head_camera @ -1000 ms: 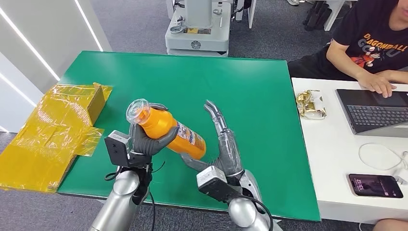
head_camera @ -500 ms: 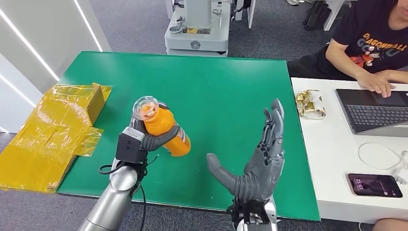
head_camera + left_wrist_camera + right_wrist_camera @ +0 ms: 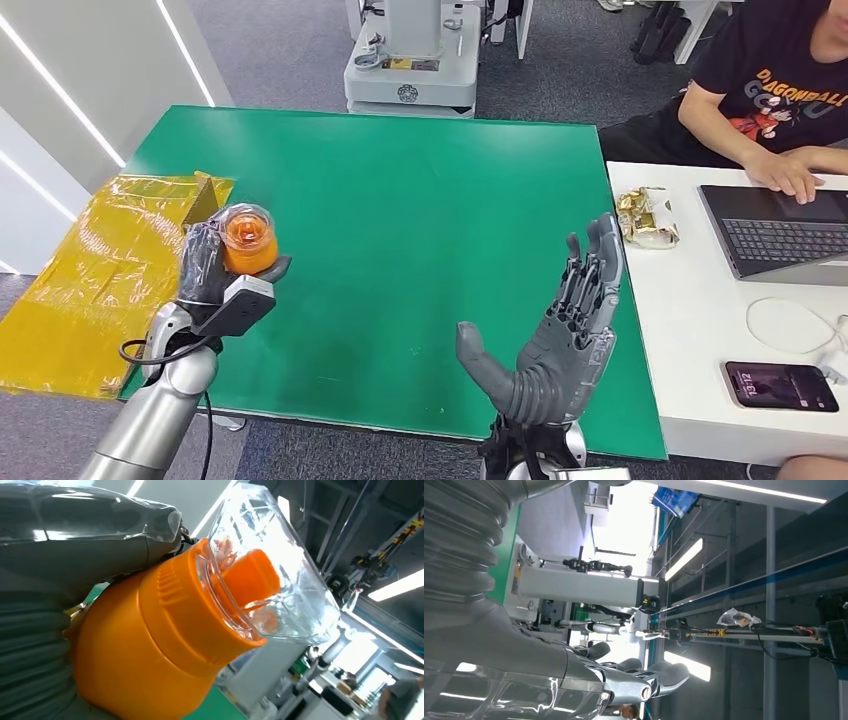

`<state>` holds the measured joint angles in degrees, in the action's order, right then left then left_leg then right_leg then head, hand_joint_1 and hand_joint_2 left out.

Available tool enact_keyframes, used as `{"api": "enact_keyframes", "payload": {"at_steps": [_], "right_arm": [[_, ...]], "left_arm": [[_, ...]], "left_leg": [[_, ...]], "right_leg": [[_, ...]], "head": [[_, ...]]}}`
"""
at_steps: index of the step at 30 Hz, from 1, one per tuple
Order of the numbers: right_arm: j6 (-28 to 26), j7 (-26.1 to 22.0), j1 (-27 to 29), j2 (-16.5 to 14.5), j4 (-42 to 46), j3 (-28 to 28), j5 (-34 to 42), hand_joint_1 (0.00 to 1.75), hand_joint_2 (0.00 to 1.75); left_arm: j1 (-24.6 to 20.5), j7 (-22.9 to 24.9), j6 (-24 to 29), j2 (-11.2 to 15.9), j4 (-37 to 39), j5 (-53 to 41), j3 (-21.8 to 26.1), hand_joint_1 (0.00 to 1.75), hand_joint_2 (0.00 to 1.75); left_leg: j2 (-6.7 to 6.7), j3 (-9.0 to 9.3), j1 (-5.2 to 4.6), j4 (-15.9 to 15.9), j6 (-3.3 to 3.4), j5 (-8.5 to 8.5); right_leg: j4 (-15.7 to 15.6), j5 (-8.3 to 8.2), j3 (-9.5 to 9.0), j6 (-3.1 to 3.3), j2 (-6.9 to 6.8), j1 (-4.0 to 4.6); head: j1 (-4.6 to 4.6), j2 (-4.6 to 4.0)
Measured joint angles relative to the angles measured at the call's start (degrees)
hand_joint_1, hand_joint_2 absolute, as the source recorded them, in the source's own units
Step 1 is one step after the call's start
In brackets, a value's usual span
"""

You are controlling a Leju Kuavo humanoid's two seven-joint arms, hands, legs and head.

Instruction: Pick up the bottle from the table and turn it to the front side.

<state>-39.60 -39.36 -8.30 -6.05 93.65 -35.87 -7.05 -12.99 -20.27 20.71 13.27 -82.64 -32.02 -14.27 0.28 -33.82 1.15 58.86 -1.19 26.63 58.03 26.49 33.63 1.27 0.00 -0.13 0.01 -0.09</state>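
Note:
My left hand [image 3: 205, 272] grips an orange bottle [image 3: 246, 239] with a clear cap, held tipped above the left side of the green table [image 3: 420, 200], its cap facing the camera. The left wrist view shows the bottle [image 3: 145, 645] close up, with its clear cap [image 3: 270, 575] over an orange nozzle, and my left hand [image 3: 60, 580] wrapped around the body. My right hand [image 3: 560, 335] is raised over the table's front right part, fingers straight and spread, thumb out, holding nothing. In the right wrist view the right hand [image 3: 574, 675] points up toward the ceiling.
A yellow plastic-wrapped box [image 3: 110, 270] lies at the table's left edge. On the white desk [image 3: 690, 330] to the right sit a laptop [image 3: 780, 235], a phone [image 3: 780, 386], a cable and a foil packet [image 3: 646, 216]. A person [image 3: 770, 90] sits there. A robot base [image 3: 410, 60] stands behind the table.
My left hand has swung left and tipped the bottle, cap toward the camera. My right hand was open near the bottle's lower end a second ago and now stands open, slightly further right.

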Motion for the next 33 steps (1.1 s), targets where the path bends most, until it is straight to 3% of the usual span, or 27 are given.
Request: {"api": "enact_keyframes", "payload": {"at_steps": [3,6,11,16,25,33], "right_arm": [[0.0,-0.4,-0.1,0.1,-0.4,-0.4,1.1,0.00,1.75],[0.0,-0.4,-0.1,0.2,-0.5,-0.4,1.2,0.00,1.75],[0.0,-0.7,0.3,0.5,-0.9,-0.5,1.4,0.00,1.75],[0.0,-0.8,0.6,0.7,-0.9,-0.5,1.0,0.00,1.75],[0.0,-0.9,0.9,0.8,-0.4,-0.4,0.8,0.00,1.75],[0.0,-0.9,0.7,1.0,0.1,-0.8,3.1,0.00,1.75]], "left_arm": [[-0.1,1.0,0.6,2.5,-0.7,-1.7,0.8,1.75,1.75],[-0.1,1.2,0.6,3.0,-0.7,-1.9,1.0,1.75,1.75],[-4.0,4.0,-13.3,12.2,0.5,-5.3,0.8,1.75,1.75],[-9.1,5.3,-15.2,15.4,6.0,-13.2,-4.1,1.75,1.75],[-16.6,6.4,-10.6,15.5,19.7,-26.4,-12.8,1.75,1.75],[-21.7,2.7,-13.1,14.4,33.1,-27.6,-17.4,1.75,1.75]], "left_leg": [[0.10,0.02,0.00,0.0,-0.01,0.01],[0.10,0.02,-0.01,0.0,-0.01,0.01],[0.04,0.03,0.00,0.0,-0.01,-0.01],[0.03,0.03,0.00,0.0,-0.01,-0.02],[0.07,0.03,-0.01,0.0,-0.01,-0.01],[0.15,0.03,-0.01,0.0,-0.01,-0.01]], "right_leg": [[0.0,0.00,0.02,0.00,0.10,0.00],[0.0,0.00,0.03,0.00,0.10,0.00],[0.0,-0.01,0.07,0.02,0.03,0.00],[0.0,-0.01,0.06,0.02,0.03,0.00],[0.0,-0.02,0.08,0.03,0.09,-0.01],[0.0,-0.04,0.08,0.05,0.17,-0.01]], "head": [[-0.03,0.00],[-0.03,0.00],[-0.01,0.00],[-0.01,0.00],[-0.01,0.00],[-0.02,0.00]]}}
